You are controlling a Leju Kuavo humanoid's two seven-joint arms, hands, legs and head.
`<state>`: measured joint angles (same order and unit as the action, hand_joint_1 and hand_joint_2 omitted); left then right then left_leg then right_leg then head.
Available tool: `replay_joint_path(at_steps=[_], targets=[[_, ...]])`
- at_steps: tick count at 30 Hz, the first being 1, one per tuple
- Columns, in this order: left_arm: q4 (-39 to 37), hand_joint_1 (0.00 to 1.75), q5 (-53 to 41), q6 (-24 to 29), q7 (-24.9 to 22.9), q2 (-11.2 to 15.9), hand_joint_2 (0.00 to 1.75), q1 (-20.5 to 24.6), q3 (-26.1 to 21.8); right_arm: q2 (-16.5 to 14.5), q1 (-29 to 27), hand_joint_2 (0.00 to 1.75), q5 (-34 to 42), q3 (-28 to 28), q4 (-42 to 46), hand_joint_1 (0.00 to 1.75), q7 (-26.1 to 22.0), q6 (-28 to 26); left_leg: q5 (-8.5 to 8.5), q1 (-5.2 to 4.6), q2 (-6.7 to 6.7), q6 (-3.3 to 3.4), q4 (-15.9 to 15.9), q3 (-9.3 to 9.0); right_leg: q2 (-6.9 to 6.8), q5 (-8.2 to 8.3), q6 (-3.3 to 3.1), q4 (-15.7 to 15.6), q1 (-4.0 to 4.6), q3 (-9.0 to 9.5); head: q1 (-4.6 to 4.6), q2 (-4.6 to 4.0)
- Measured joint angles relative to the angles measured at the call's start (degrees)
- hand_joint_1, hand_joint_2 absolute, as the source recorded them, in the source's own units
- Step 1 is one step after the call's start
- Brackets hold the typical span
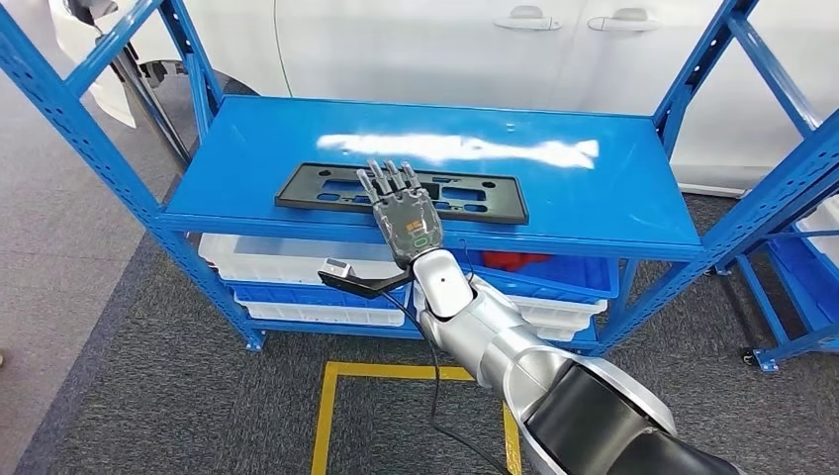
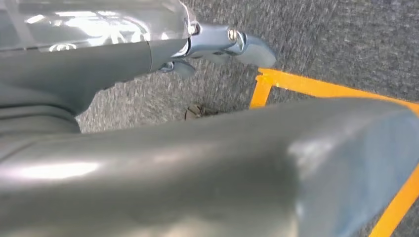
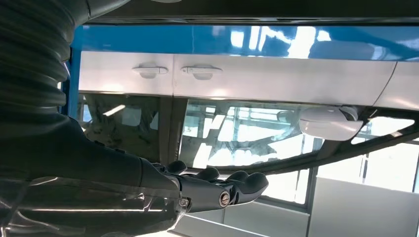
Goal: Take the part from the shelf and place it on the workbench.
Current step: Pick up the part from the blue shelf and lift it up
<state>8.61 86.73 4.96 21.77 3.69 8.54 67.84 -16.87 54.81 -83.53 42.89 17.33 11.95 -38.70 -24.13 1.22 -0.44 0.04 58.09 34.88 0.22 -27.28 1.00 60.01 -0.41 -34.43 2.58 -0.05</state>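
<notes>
No text, brand, number or label can be read in any of the pictures. The back of the right robot hand (image 1: 407, 220) carries a small green-outlined mark, too small to make out. The black part (image 1: 401, 193) on the top shelf (image 1: 613, 198) shows only cut-outs, no lettering. The white car door (image 3: 237, 79) behind the shelf bears no readable badge. The yellow line (image 1: 396, 372) taped on the floor is a plain marking with no words.
</notes>
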Motion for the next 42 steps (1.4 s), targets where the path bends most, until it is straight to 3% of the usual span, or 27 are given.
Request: replay_joint_path(at_steps=[3, 4, 5, 6, 8, 10, 12, 15, 16, 18, 20, 21, 22, 24, 25, 26, 30, 32, 34, 35, 36, 37, 39, 40, 42], targets=[[-0.02, 0.00, 0.08, 0.00, 0.01, 0.01, 0.00, 0.11, 0.24, -0.08, -0.10, 1.75, -0.39, -0.23, -0.08, 0.00, -0.43, -0.14, -0.09, -0.15, 0.06, 0.76, -0.11, -0.12, -0.04, -4.76, 0.35, 10.44, -0.08, -5.20, 0.00, 0.00], [-0.03, 0.00, 0.15, -0.01, 0.02, 0.02, 0.00, 0.07, 0.32, -0.09, -0.28, 1.75, -0.74, -0.23, -0.15, 0.00, -0.58, -0.07, -0.16, -0.27, 0.06, 0.87, -0.08, -0.14, -0.05, -5.64, 0.34, 13.73, -0.09, -7.02, 0.00, 0.00], [-0.04, 0.00, 0.25, -0.01, 0.02, 0.02, 0.00, 0.01, 0.40, -0.11, -0.49, 1.75, -1.19, -0.23, -0.25, 0.00, -0.71, 0.04, -0.24, -0.39, 0.03, 0.95, -0.04, -0.21, -0.05, -5.49, 0.25, 15.26, -0.08, -8.05, 0.00, 0.00], [-0.04, 0.00, 0.33, -0.02, 0.03, 0.02, 0.00, -0.05, 0.47, -0.15, -0.67, 1.75, -1.70, -0.23, -0.32, 0.00, -0.79, 0.18, -0.34, -0.51, -0.02, 1.01, 0.01, -0.31, -0.05, -4.21, 0.04, 14.45, -0.02, -7.97, 0.00, 0.00], [-0.04, 0.00, 0.49, -0.02, 0.06, -0.02, 0.00, -0.10, 0.58, -0.32, -0.80, 1.75, -2.73, -0.22, -0.39, 0.00, -0.87, 0.60, -0.60, -0.73, -0.13, 0.95, 0.07, -0.66, -0.04, 0.25, -0.78, 6.79, 0.26, -4.75, 0.00, -0.01], [-0.04, 0.00, 0.57, -0.08, 0.14, -0.15, 0.00, -0.06, 0.73, -0.58, -0.84, 1.75, -3.77, -0.21, -0.44, 0.00, -0.91, 1.14, -0.88, -0.96, -0.18, 0.62, 0.18, -0.74, -0.09, 2.68, -1.49, 0.08, 0.63, -1.78, 0.00, -0.01], [-0.05, 0.00, 0.58, -0.12, 0.19, -0.23, 0.00, -0.07, 0.86, -0.76, -1.09, 1.75, -4.63, -0.18, -0.53, 0.00, -0.91, 1.62, -0.98, -0.92, -0.16, 0.08, 0.13, -0.68, -0.06, 2.66, -1.71, -1.41, 0.89, -1.17, 0.00, 0.00], [-0.08, 0.00, 0.59, -0.08, 0.21, -0.10, 0.00, -0.08, 0.94, -0.93, -1.54, 1.75, -5.44, -0.10, -0.62, 0.00, -0.89, 1.90, -1.88, -0.87, -0.04, -0.79, 1.01, -0.55, -0.06, 2.92, -2.24, -2.29, 0.45, -0.51, 0.02, 0.00], [-0.09, 0.00, 0.58, -0.07, 0.21, -0.08, 0.00, -0.04, 0.95, -1.02, -1.64, 1.75, -5.68, -0.02, -0.63, 0.00, -0.87, 1.95, -3.07, -0.84, -0.01, -1.07, 3.05, 0.29, -0.11, 2.96, -2.45, -2.60, 0.24, -0.17, 0.02, 0.00], [-0.09, 0.00, 0.57, -0.03, 0.22, -0.09, 0.00, -0.04, 0.96, -1.14, -1.97, 1.75, -6.04, 0.27, -0.72, 0.00, -0.82, 2.19, -6.38, -0.54, 0.04, -1.56, 10.15, 3.69, -0.19, 2.79, -2.75, -2.72, 0.17, 0.17, 0.02, 0.01], [-0.09, 0.00, 0.57, 0.00, 0.22, -0.08, 0.00, -0.15, 0.97, -1.16, -2.59, 1.75, -6.16, 0.59, -0.88, 0.00, -0.74, 2.50, -7.82, -0.30, 0.06, -1.97, 15.71, 6.79, -0.19, 2.57, -2.81, -2.68, 0.20, 0.36, 0.02, 0.00], [-0.09, 0.00, 0.57, 0.00, 0.22, -0.07, 0.00, -0.19, 0.97, -1.16, -2.88, 1.75, -6.17, 0.74, -0.94, 0.00, -0.68, 2.63, -6.88, -0.20, 0.06, -2.10, 15.53, 6.97, -0.16, 2.43, -2.75, -2.63, 0.18, 0.49, 0.02, 0.00], [-0.09, 0.00, 0.58, 0.00, 0.22, -0.04, 0.00, -0.20, 0.98, -1.19, -3.07, 1.75, -6.17, 0.93, -0.97, 0.00, -0.56, 2.71, -4.91, -0.09, 0.08, -2.17, 12.95, 5.94, -0.12, 2.23, -2.63, -2.56, 0.14, 0.69, 0.02, 0.00], [-0.11, 0.00, 0.61, 0.00, 0.22, 0.02, 0.00, -0.14, 0.98, -1.27, -3.16, 1.75, -6.17, 1.28, -0.99, 0.00, -0.18, 2.90, -0.92, -0.02, 0.13, -2.11, 4.78, 2.13, -0.04, 1.69, -2.19, -2.31, 0.18, 1.13, 0.02, 0.00], [-0.13, 0.00, 0.63, 0.00, 0.21, 0.03, 0.00, -0.08, 0.98, -1.32, -3.12, 1.75, -6.17, 1.45, -1.00, 0.00, 0.07, 3.07, 0.01, -0.10, 0.11, -1.85, 1.85, 0.67, -0.01, 1.48, -1.93, -2.19, 0.26, 1.21, 0.02, 0.00], [-0.13, 0.00, 0.67, 0.00, 0.21, 0.03, 0.00, -0.03, 0.99, -1.35, -3.12, 1.75, -6.17, 1.57, -1.01, 0.00, 0.28, 3.26, 0.16, -0.23, 0.08, -1.55, 0.33, -0.08, 0.00, 1.35, -1.67, -2.12, 0.35, 1.23, 0.01, 0.00], [-0.13, 0.00, 0.74, 0.00, 0.22, 0.01, 0.00, -0.13, 1.01, -1.45, -3.11, 1.75, -6.17, 1.94, -1.02, 0.00, 0.67, 3.75, -0.13, -0.18, -0.01, -0.05, -0.31, -0.42, 0.00, 0.44, -0.59, -1.25, 0.33, 0.97, 0.00, -0.01], [-0.13, 0.00, 0.74, 0.00, 0.22, 0.02, 0.00, -0.05, 1.01, -1.47, -3.05, 1.75, -6.17, 2.12, -1.04, 0.00, 0.80, 3.79, -0.12, -0.07, 0.04, 0.53, -0.53, -0.62, -0.02, -2.40, -0.21, 3.83, 0.21, -1.43, 0.00, 0.00], [-0.15, 0.00, 0.75, 0.00, 0.22, 0.05, 0.00, -0.03, 1.02, -1.44, -3.23, 1.75, -6.16, 2.23, -1.14, 0.00, 0.90, 3.83, -0.25, -0.18, 0.07, 0.85, -0.51, -0.63, -0.03, -5.58, -0.07, 11.86, 0.15, -5.68, 0.00, -0.01], [-0.16, 0.00, 0.78, 0.00, 0.22, 0.07, 0.00, -0.06, 1.03, -1.43, -3.39, 1.75, -6.16, 2.24, -1.23, 0.00, 0.93, 3.84, -0.32, -0.22, 0.06, 0.90, -0.48, -0.67, -0.03, -5.98, -0.06, 14.50, 0.13, -7.30, 0.00, -0.01], [-0.17, 0.00, 0.82, 0.00, 0.22, 0.08, 0.00, -0.09, 1.05, -1.42, -3.51, 1.75, -6.15, 2.24, -1.32, 0.00, 0.94, 3.84, -0.42, -0.25, 0.03, 0.92, -0.44, -0.75, -0.04, -5.22, -0.12, 15.01, 0.14, -7.92, 0.00, 0.00], [-0.17, 0.00, 0.88, 0.00, 0.22, 0.09, 0.00, -0.12, 1.06, -1.40, -3.55, 1.75, -6.15, 2.24, -1.39, 0.00, 0.95, 3.84, -0.56, -0.28, -0.02, 0.89, -0.39, -0.90, -0.03, -3.37, -0.28, 13.17, 0.15, -7.42, 0.00, 0.00], [-0.17, 0.00, 1.01, -0.01, 0.22, 0.07, 0.00, -0.12, 1.09, -1.42, -3.45, 1.75, -6.15, 2.24, -1.43, 0.00, 0.95, 3.84, -0.96, -0.31, -0.13, 0.67, -0.29, -1.31, -0.02, 1.11, -0.85, 5.36, 0.25, -4.15, 0.00, 0.00], [-0.17, 0.00, 1.09, -0.01, 0.23, 0.05, 0.00, -0.09, 1.10, -1.43, -3.33, 1.75, -6.15, 2.24, -1.43, 0.00, 0.94, 3.84, -1.18, -0.44, -0.17, 0.46, -0.17, -1.41, -0.02, 2.45, -1.10, 1.74, 0.38, -2.60, 0.00, -0.01], [-0.17, 0.00, 1.26, -0.02, 0.27, 0.03, 0.00, -0.06, 1.17, -1.47, -3.20, 1.75, -6.15, 2.24, -1.44, 0.00, 0.93, 3.84, -1.41, -0.52, -0.16, -0.10, -0.13, -1.36, 0.06, 2.92, -1.39, -1.38, 0.66, -1.30, 0.00, -0.01]])
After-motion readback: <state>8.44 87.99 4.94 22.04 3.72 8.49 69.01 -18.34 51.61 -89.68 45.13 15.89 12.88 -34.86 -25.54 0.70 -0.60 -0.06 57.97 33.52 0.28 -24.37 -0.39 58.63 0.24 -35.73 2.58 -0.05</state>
